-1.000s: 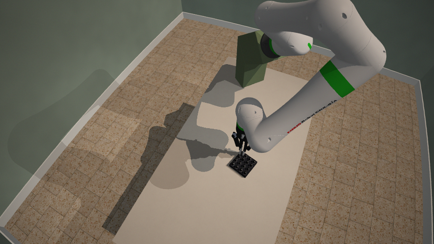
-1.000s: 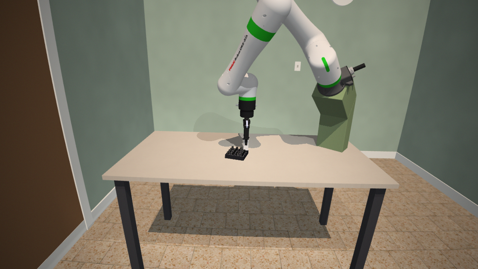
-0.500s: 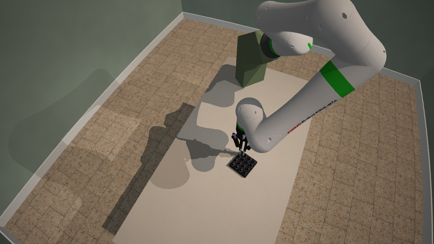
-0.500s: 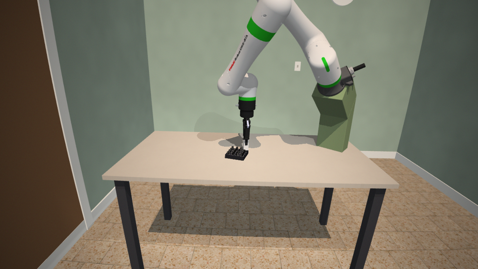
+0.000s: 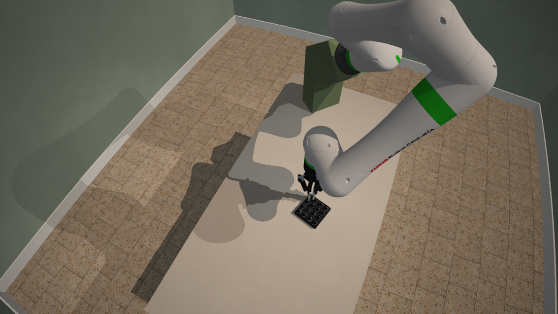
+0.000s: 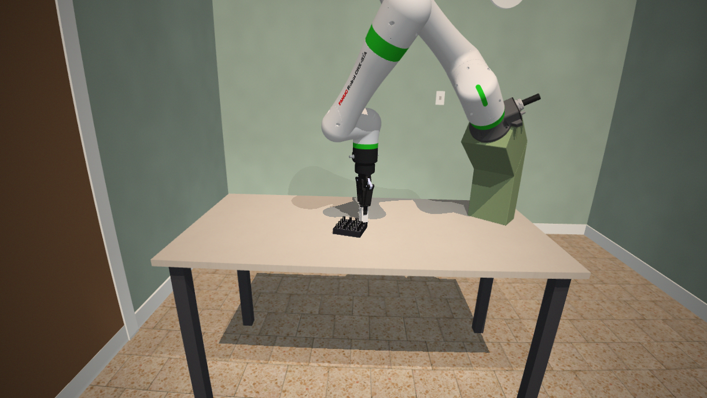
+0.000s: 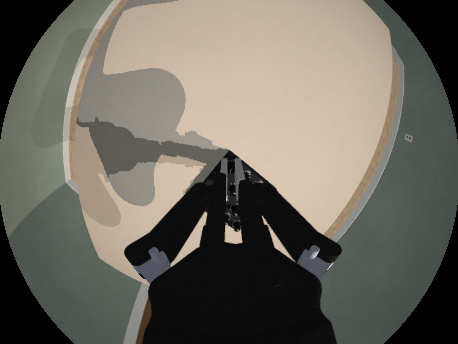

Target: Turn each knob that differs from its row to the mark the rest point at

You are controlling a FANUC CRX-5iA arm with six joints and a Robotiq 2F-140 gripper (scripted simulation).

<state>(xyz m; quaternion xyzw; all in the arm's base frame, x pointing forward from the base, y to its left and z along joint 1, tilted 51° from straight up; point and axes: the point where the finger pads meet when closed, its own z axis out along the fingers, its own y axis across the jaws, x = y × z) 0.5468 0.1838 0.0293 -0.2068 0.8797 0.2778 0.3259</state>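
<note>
The black knob box stands on its feet near the middle of the beige table. My gripper points straight down over the box's corner nearest the arm's pedestal. Its fingers are drawn close together on a corner knob, which shows as a dark sliver between them in the wrist view. The fingers hide most of the box there. The knob names and white lines are too small to read in the top and exterior views.
The arm's green pedestal stands at the table's far end. The arm's wrist hangs above the table just behind the box. The table edges are far from the box on all sides.
</note>
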